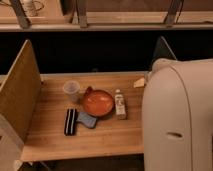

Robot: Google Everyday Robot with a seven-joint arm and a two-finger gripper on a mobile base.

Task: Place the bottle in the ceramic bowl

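**A:** What sits closest to the camera?

**B:** A big rounded white robot arm housing fills the right foreground. It covers the right end of the light wooden plank table. The gripper does not show in this view, so I cannot tell its state or what it holds.

**A:** And on the table, starting from the near edge?

**B:** A flat black rectangular object with a pale stripe lies nearest. A flat blue-grey pad touches its right side. The pad's far corner reaches the rim of the bowl.

**A:** Which bowl?

**B:** The round, shallow, glossy orange-red ceramic bowl just behind them, about mid-table. It has a small nub on its far-left rim, and its inside shows plain orange.

**A:** Where is the bottle?

**B:** The small slim bottle with a white cap and pale whitish-tan label is on the table just to the right of the bowl. It is outside the bowl and close to the rim, between the bowl and the white housing. Its cap is toward the far side. I cannot tell whether it stands or lies.

**A:** And farther back?

**B:** A translucent plastic cup stands upright to the far left of the bowl, near the nub. A small pale yellow scrap lies by the far right edge. A tan board divider walls the left side, and a dark panel rises at the far right corner. Beyond a dark gap is another pale wooden surface with grey metal legs.
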